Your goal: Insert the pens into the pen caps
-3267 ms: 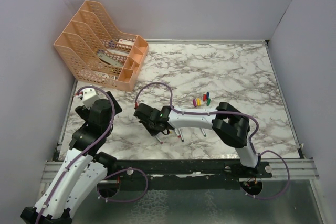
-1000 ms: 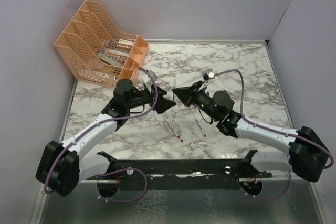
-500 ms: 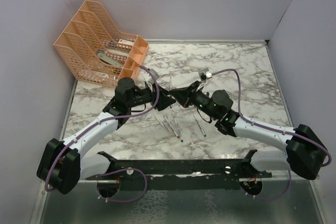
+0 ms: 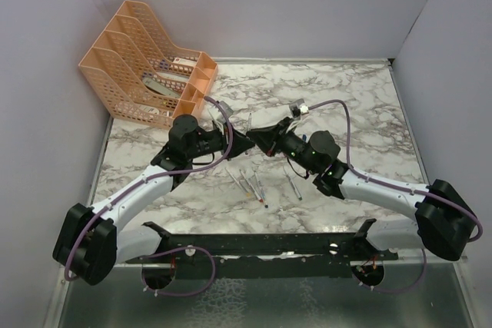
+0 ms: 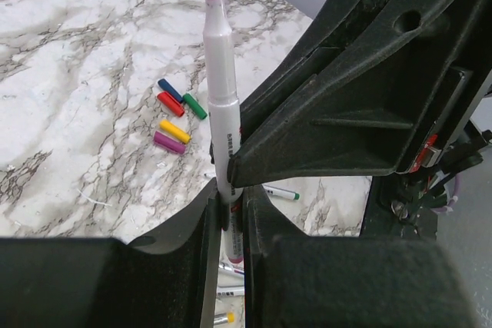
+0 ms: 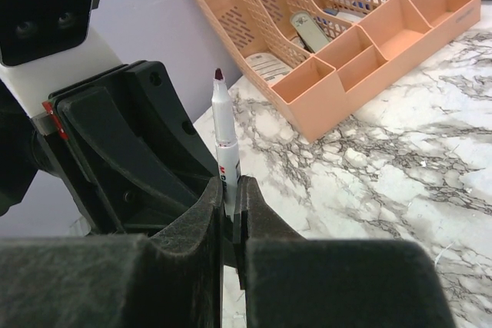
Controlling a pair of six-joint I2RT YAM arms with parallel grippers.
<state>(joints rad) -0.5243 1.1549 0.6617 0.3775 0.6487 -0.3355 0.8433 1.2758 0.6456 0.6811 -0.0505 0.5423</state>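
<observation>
One pale pen (image 4: 250, 123) with a dark red tip stands upright above the table's middle, gripped from both sides. My left gripper (image 4: 244, 144) is shut on its lower barrel (image 5: 223, 151). My right gripper (image 4: 258, 138) is shut on the same pen (image 6: 224, 140), and the two grippers touch nose to nose. Several other pens (image 4: 247, 183) lie on the marble in front of them, one with a green tip (image 5: 281, 192). The pen caps (image 5: 175, 115), blue, red, green, yellow and purple, lie together on the table; in the top view the right arm hides them.
An orange mesh file tray (image 4: 146, 67) holding pale objects stands at the back left, close behind the left arm. Grey walls enclose the marble table (image 4: 346, 105) on three sides. The arms' base rail (image 4: 269, 247) runs along the near edge.
My left gripper slid right up to the upright pen and shut on it. The right gripper has kept its grip and lifted the pen well up from the table.
</observation>
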